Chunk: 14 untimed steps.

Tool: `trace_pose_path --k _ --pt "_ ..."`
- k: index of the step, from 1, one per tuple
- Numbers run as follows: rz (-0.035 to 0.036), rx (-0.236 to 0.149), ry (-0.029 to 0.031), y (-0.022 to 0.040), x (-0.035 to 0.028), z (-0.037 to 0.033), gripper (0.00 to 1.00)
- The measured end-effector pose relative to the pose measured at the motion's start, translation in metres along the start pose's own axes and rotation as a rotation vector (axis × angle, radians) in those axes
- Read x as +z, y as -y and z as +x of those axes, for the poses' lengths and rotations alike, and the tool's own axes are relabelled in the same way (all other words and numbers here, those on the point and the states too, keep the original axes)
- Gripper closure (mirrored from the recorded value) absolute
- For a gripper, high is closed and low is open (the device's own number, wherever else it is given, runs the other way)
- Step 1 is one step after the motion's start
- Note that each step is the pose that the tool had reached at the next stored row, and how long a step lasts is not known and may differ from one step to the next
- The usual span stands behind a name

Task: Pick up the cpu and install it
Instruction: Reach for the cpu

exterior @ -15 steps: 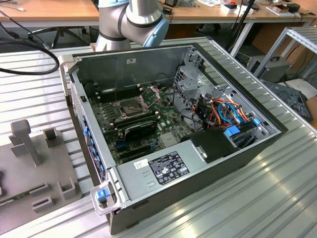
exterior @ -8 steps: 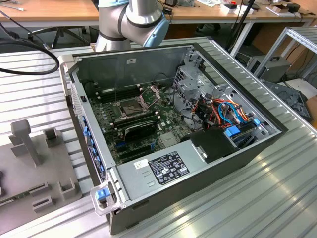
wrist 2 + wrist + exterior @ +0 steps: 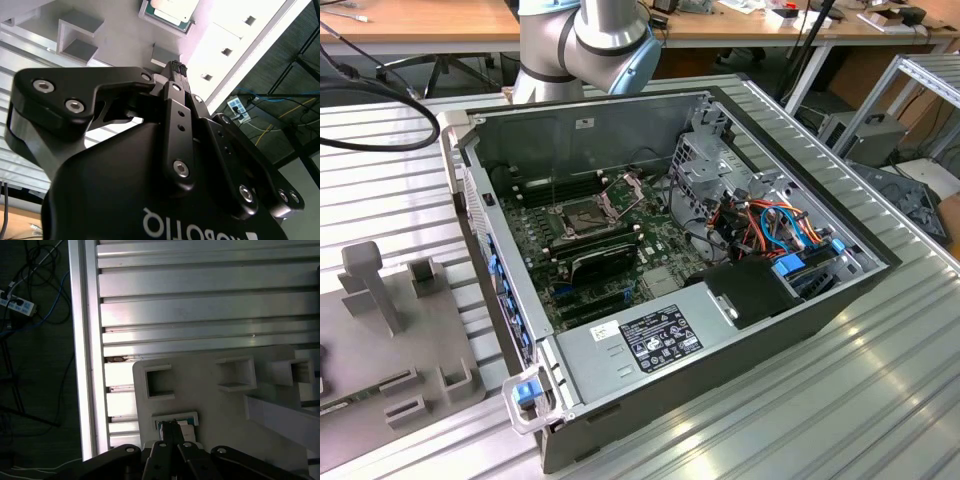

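The black tool (image 3: pixel 173 425), fingers pressed together, hangs with its tips over the cpu (image 3: pixel 188 430). The chip lies in a shallow pocket of a grey holder plate (image 3: pixel 210 405) on the ribbed aluminium table (image 3: pixel 200 290). A power strip (image 3: pixel 17 304) lies on the dark floor (image 3: pixel 35 365) beyond the table's edge.

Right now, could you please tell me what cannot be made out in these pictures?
- Chip: cut off by the picture's edge in the second wrist view.
- Chip in the first wrist view: partly hidden by the gripper.
- Socket in the exterior view: its pins are too small to see.
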<state>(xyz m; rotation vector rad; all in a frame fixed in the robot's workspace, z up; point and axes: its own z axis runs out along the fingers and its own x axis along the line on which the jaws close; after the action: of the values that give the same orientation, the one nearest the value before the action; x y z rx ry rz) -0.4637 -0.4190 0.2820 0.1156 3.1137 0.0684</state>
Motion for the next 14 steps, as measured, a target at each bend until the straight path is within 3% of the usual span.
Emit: trace_pose_path --k 7,10,14 --pt "0.0 0.0 0.0 0.0026 0.0 -0.0001 0.89" --pt "0.0 0.0 0.0 0.0154 -0.0005 -0.0011 0.89" --pt "0.0001 0.0 0.0 0.0276 -0.0006 -0.002 0.89"
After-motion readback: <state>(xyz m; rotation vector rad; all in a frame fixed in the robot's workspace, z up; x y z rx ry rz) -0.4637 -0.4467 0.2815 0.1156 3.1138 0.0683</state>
